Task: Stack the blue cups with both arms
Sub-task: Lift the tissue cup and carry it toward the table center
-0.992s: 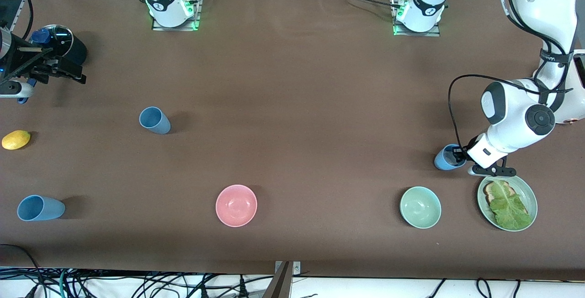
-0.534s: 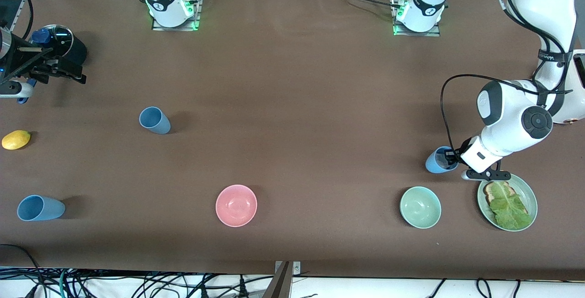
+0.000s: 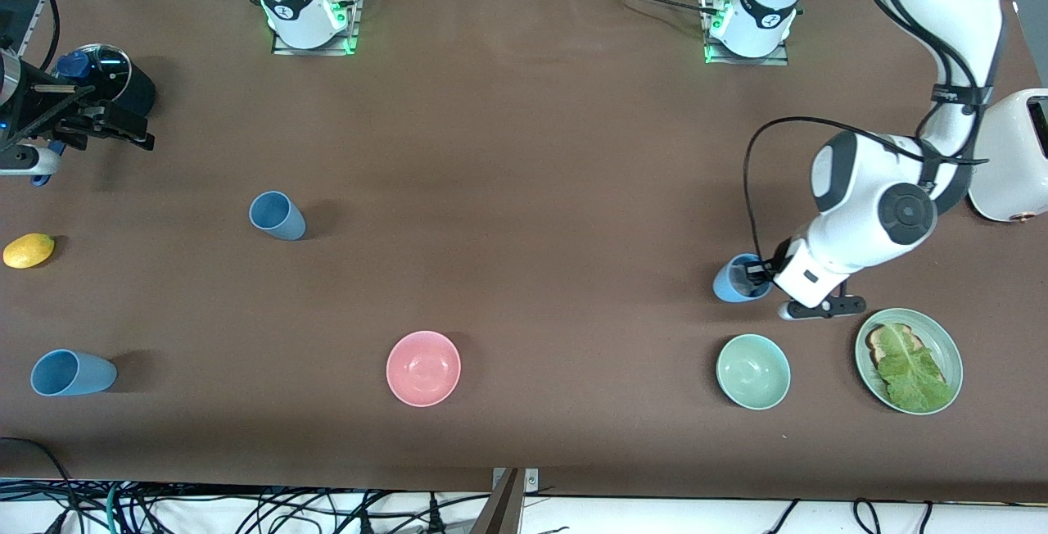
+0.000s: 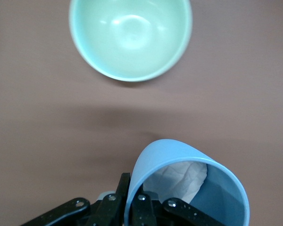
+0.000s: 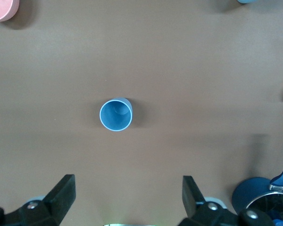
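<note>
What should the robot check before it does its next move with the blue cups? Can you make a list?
1. Left gripper has a firm hold: ok, it is shut on the rim of the carried blue cup.
2. Carried cup is clear of the green bowl: ok, they are apart.
3. A cup waits to be stacked into: ok, the upright blue cup stands alone toward the right arm's end.
4. Right gripper is ready: ok, it is open, up over the table with that upright cup in its view.
5. Nothing inside the carried cup: not ok, something white and crumpled shows in it.
6. Corner blue cup reachable: cannot tell.
</note>
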### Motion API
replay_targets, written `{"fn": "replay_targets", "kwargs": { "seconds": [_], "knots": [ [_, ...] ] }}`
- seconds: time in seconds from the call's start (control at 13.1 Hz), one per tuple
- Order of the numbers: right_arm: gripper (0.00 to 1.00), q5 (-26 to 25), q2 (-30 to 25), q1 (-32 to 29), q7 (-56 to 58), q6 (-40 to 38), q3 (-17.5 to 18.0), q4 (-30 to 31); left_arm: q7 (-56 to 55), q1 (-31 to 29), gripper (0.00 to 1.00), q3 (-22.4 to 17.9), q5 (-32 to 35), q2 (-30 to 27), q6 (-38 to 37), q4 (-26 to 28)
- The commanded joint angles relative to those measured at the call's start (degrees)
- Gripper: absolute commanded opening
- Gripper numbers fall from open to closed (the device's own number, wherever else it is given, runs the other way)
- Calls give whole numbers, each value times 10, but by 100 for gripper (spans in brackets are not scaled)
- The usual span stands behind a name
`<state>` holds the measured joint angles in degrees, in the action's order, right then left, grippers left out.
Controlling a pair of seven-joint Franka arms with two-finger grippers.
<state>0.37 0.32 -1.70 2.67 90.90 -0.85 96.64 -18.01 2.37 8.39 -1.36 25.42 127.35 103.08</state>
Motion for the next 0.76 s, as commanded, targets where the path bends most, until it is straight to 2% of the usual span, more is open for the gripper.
{"fn": "replay_targets", "kwargs": {
  "seconds": [0.0, 0.38, 0.69],
  "knots": [
    [100, -5, -1, -6, -6, -6, 7, -2, -82, 46, 0, -6, -3, -16, -15, -2],
    [100, -5, -1, -6, -6, -6, 7, -3, -253, 147, 0, -7, 1, -13, -13, -12],
    [100, -9, 26, -7, 7, 2, 4, -5, -399, 221, 0, -7, 36, 21, -10, -49]
  ]
}}
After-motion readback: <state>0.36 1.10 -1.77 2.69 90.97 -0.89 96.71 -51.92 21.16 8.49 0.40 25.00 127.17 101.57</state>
